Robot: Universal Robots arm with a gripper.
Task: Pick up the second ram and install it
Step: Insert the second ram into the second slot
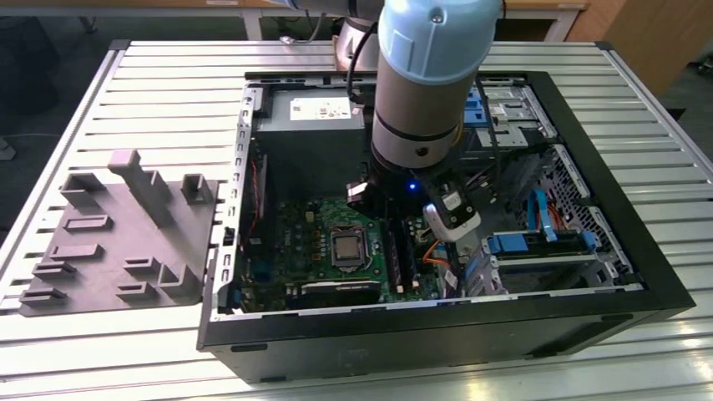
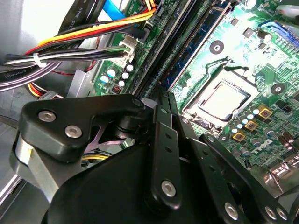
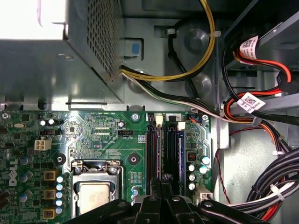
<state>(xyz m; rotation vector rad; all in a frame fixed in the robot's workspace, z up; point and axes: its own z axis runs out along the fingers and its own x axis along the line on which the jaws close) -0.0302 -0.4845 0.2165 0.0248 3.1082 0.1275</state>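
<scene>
Arm (image 1: 429,83) reaches down into open computer case (image 1: 624,276) on slatted surface (image 1: 167,92), above green motherboard (image 1: 323,242). Grey fixture tray (image 1: 123,234) lies just beside case, toward the exterior view's left.

Robotics laboratory or assembly test workshop. An open desktop computer case (image 1: 624,276) lies on its side upon a ribbed aluminium-profile table (image 1: 167,92), exposing the green motherboard (image 1: 317,242) with its processor socket (image 3: 96,196), cable bundles (image 2: 84,39) and metal power-supply housing (image 3: 56,56). Beside the case rests a grey moulded fixture (image 1: 112,234) with upright slots. An industrial robot arm (image 1: 429,75) reaches into the case. Beyond the table, what appear to be wooden furniture panels (image 1: 657,33) are partly visible.
</scene>
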